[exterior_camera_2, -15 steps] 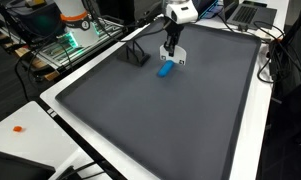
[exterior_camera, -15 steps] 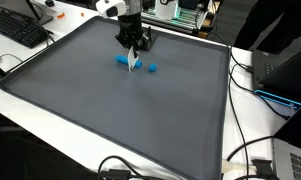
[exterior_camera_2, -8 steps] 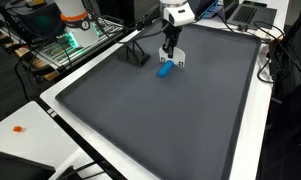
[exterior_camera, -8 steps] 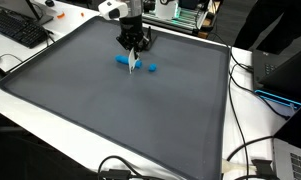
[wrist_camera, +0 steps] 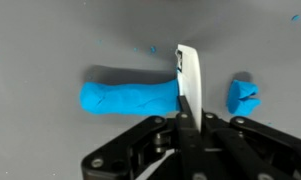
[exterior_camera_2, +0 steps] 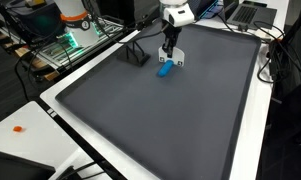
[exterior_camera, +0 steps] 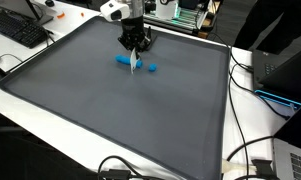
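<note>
Over the grey tabletop (exterior_camera: 110,110) the pincer (exterior_camera: 136,45) is staying where it was. One blue dough roll (wrist_camera: 125,98) is lying directly beneath it. The pincer is clamping one white blade (wrist_camera: 190,75) that is touching the roll's end, and one small blue piece (wrist_camera: 243,96) is lying just beyond the blade.

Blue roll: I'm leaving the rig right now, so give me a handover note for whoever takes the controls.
Gripper: shut on a white knife, blade pointing down.
Things: the roll lies on the grey mat. In the wrist view the blade stands at the roll's right end. A small piece lies apart, beyond the blade.
Done: one piece cut off, it seems.
Left: the long roll is in one piece, so more cuts are likely.
</note>
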You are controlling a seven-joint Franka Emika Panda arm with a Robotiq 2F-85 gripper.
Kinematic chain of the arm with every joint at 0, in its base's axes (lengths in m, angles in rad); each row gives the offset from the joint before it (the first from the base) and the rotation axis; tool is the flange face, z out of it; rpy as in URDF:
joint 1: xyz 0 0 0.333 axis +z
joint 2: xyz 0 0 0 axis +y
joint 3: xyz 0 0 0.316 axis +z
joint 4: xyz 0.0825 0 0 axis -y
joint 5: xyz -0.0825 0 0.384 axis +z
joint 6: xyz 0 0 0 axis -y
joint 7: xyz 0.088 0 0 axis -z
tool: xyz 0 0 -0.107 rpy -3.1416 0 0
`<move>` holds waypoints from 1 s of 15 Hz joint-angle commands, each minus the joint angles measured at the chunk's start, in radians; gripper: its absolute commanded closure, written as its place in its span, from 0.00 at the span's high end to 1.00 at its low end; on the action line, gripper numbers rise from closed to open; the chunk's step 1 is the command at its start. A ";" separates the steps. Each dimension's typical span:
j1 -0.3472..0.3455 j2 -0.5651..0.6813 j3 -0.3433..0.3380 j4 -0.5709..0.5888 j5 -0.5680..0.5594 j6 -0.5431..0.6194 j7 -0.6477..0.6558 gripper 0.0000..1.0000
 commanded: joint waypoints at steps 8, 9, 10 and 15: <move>0.015 0.002 0.028 0.005 0.016 -0.093 0.028 0.01; 0.011 -0.001 0.033 0.009 0.026 -0.098 0.026 0.01; 0.015 -0.002 0.027 0.012 0.012 -0.096 0.040 0.01; 0.016 -0.017 0.016 0.028 -0.009 -0.089 0.053 0.01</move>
